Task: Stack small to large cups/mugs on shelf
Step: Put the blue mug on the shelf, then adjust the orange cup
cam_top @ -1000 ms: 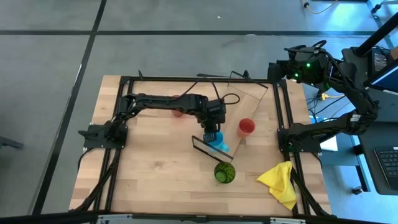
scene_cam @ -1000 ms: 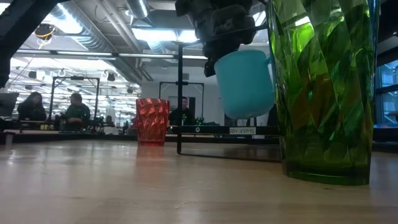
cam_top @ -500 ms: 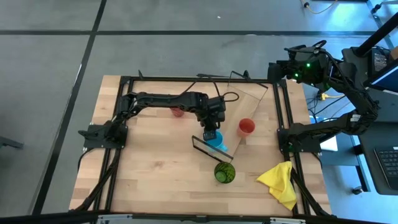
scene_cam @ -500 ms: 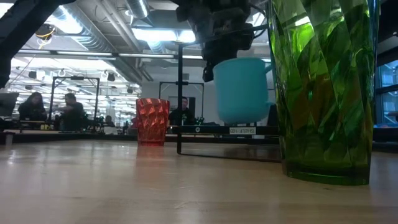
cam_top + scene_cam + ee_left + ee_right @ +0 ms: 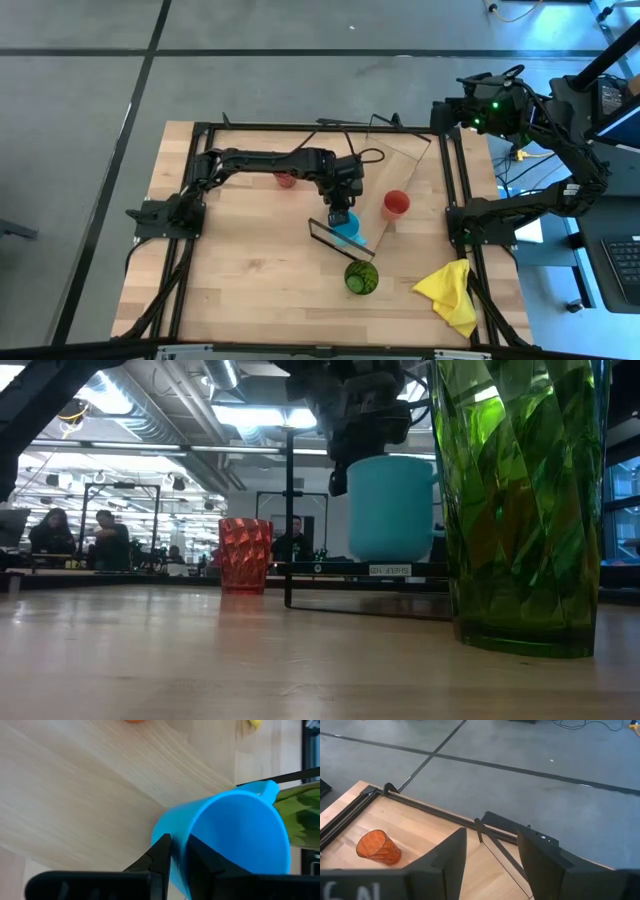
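Four views, in order.

High: left hand [image 5: 342, 214] grips the light-blue mug [image 5: 347, 227] over the near end of the shelf [image 5: 385, 203]. Green tumbler [image 5: 361, 277] sits nearer the front edge than the hand, orange tumbler [image 5: 396, 203] beside the hand on the plank, small red-orange cup [image 5: 286, 180] behind it. Right arm is parked off the table [image 5: 250, 270].

Low: mug [image 5: 391, 508] upright, base at shelf level; whether it has touched down is unclear. Faceted tumblers look like rigid, slick plastic.

Left wrist: fingers [image 5: 161, 854] pinch the mug's rim wall, one inside, one outside. Light, stiff, smooth; a rim pinch should hold.

Right wrist: right hand [image 5: 490, 851] partly open, holding nothing.
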Tool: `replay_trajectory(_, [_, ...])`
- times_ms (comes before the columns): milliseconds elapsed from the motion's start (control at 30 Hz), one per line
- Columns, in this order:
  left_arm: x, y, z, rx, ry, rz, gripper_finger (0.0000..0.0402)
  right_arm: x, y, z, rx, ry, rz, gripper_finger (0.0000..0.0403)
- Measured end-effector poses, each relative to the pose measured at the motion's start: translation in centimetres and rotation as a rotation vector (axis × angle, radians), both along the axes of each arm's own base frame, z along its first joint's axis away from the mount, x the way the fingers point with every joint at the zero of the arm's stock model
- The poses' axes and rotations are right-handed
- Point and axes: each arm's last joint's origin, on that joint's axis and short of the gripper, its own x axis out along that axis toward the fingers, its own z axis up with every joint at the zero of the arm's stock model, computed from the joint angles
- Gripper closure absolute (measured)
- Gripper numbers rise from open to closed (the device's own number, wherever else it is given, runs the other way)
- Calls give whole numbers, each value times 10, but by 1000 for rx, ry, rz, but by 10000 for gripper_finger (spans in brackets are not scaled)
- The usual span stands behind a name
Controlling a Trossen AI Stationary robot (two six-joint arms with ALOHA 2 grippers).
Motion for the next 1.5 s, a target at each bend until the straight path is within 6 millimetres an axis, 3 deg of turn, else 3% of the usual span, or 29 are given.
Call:
replay_trajectory(900, [1, 3, 3, -44, -16, 31, 328, 0, 0, 0, -11, 18, 7, 225])
replay_trajectory(1267, [-12, 17, 50, -71, -144, 47, 327, -1, 0, -1, 6, 12, -9, 225])
replay_trajectory(1367, [-13, 24, 53, -66, -154, 63, 327, -3, 1, -4, 40, 20, -30, 225])
replay_trajectory(1500, [-15, 31, 53, -92, -154, 63, 327, -7, 5, -17, 207, 90, -37, 232])
